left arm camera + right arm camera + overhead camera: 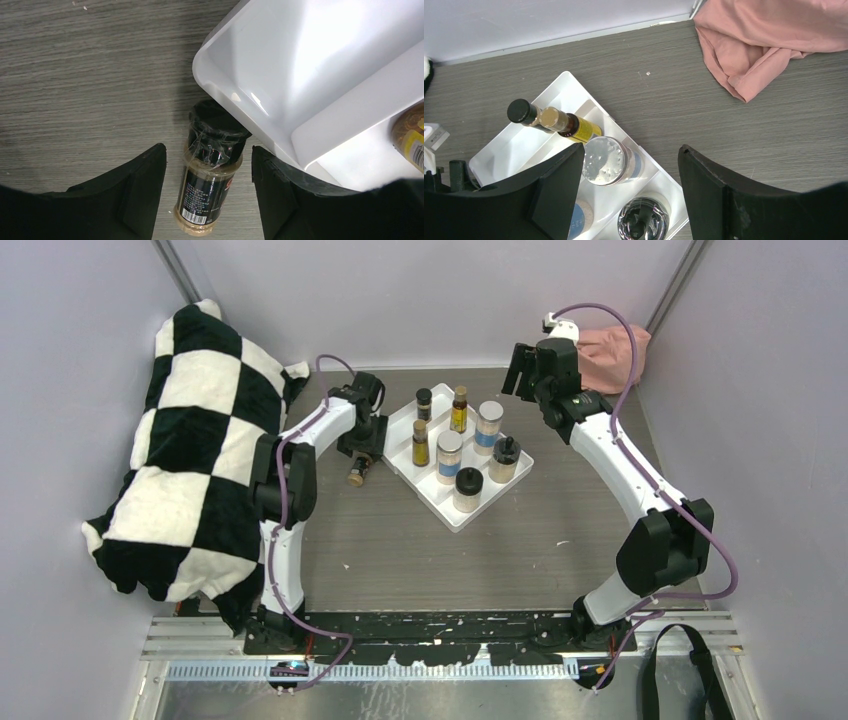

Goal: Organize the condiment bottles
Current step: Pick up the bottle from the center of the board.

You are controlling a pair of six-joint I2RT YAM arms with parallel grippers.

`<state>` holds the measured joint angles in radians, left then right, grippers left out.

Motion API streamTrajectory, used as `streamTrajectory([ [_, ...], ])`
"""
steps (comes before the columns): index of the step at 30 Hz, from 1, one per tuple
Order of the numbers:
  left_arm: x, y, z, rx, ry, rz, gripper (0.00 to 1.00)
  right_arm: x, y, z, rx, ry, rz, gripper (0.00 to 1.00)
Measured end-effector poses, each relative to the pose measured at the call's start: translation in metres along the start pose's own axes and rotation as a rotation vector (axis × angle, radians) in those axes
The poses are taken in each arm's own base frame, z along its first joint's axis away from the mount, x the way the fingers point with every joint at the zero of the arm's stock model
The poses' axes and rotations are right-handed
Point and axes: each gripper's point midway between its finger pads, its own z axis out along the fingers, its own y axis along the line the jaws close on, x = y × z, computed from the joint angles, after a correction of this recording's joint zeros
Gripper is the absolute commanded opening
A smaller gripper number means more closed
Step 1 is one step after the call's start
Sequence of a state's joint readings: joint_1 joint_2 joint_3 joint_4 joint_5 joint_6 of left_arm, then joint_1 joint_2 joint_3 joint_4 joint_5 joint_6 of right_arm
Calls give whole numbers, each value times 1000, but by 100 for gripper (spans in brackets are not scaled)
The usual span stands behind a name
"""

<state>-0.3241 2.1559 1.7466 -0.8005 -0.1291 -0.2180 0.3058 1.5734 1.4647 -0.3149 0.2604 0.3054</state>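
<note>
My left gripper (206, 160) is spread wide, a finger (142, 192) on each side of a small black-capped bottle (212, 172) without touching it. The bottle lies on its side on the table (75, 75), its cap just beside the corner of the white tray (220, 80). My right gripper (631, 150) is also released and holds nothing, hanging above the far end of the tray. Seven other bottles (449, 455) stand upright in the tray's compartments. A pink cloth (774, 40) lies beyond, and a checkered blanket (190, 460) sits on the left.
</note>
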Motion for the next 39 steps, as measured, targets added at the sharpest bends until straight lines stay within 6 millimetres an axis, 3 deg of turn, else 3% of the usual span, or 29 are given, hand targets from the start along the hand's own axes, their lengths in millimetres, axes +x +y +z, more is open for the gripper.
streamTrajectory([
  [11,-5,-2,4,17,-4,9,54,0,0,1,0,0,0,75],
  [27,-5,-5,7,28,-3,5,16,4,0,4,2,9,-3,75],
  [39,-6,-4,7,20,-20,-25,5,-1,11,0,-19,1,-8,75],
])
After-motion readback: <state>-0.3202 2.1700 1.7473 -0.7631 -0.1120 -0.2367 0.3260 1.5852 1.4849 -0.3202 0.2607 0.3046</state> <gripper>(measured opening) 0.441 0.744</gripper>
